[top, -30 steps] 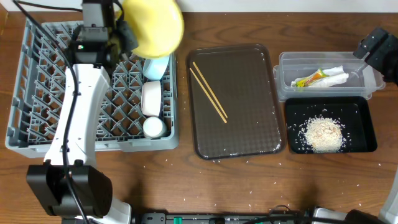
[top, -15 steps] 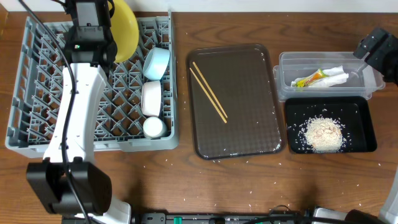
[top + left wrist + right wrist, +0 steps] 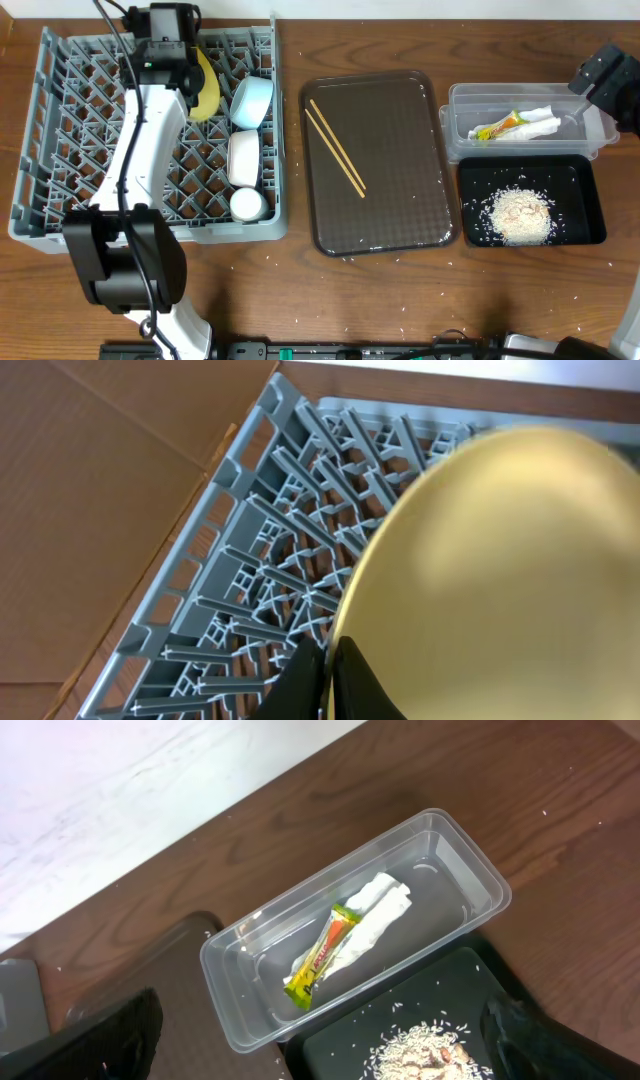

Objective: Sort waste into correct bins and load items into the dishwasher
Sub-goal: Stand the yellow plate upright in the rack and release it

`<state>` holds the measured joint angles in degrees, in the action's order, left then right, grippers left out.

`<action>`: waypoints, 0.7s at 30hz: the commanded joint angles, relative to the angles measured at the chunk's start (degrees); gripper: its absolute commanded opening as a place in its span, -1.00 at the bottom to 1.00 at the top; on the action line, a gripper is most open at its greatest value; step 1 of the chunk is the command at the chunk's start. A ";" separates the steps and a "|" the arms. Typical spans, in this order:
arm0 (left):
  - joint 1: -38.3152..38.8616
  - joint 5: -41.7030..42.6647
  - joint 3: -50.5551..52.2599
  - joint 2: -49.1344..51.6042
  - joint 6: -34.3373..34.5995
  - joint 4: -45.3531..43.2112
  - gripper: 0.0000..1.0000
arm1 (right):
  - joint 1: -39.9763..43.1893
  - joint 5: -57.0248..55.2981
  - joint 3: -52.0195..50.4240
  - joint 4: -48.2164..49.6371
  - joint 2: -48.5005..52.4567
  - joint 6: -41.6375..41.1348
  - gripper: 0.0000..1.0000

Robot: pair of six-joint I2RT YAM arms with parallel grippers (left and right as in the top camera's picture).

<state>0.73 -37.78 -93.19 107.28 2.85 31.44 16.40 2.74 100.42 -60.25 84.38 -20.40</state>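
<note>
My left gripper (image 3: 192,62) is shut on the rim of the yellow plate (image 3: 207,85), which stands on edge among the pegs of the grey dish rack (image 3: 60,150). In the left wrist view the plate (image 3: 500,570) fills the right side over the rack (image 3: 250,560). A light blue bowl (image 3: 250,100), a white bowl (image 3: 244,158) and a white cup (image 3: 247,204) sit in the rack. Two chopsticks (image 3: 335,147) lie on the brown tray. The wrapper (image 3: 320,955) and napkin (image 3: 375,920) lie in the clear tub (image 3: 230,970). Rice (image 3: 520,215) lies in the black tray (image 3: 590,200). My right gripper (image 3: 603,78) is open and empty above the tub.
The dark brown serving tray (image 3: 400,170) lies between the rack and the bins. Loose rice grains are scattered on the wooden table (image 3: 300,290) along the front. The left arm (image 3: 130,170) stretches over the rack.
The left gripper has swung the yellow plate from flat above the rack's back edge to upright and down among the pegs. The right arm has not moved.
</note>
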 commanded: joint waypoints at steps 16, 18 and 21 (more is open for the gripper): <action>4.09 -1.36 0.15 0.39 -0.70 -0.70 0.23 | 0.13 -0.81 0.35 -0.02 0.00 -0.35 0.99; 4.52 -0.44 -0.68 0.15 -0.70 -0.68 0.32 | 0.13 -0.83 0.35 -0.02 0.00 -0.35 0.98; 5.35 -0.37 -2.16 -1.03 -0.70 -0.66 0.42 | 0.13 -0.81 0.35 -0.02 0.00 -0.35 0.99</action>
<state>5.37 -37.82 -93.23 107.48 1.91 30.92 16.40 2.74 100.42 -60.25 84.38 -20.40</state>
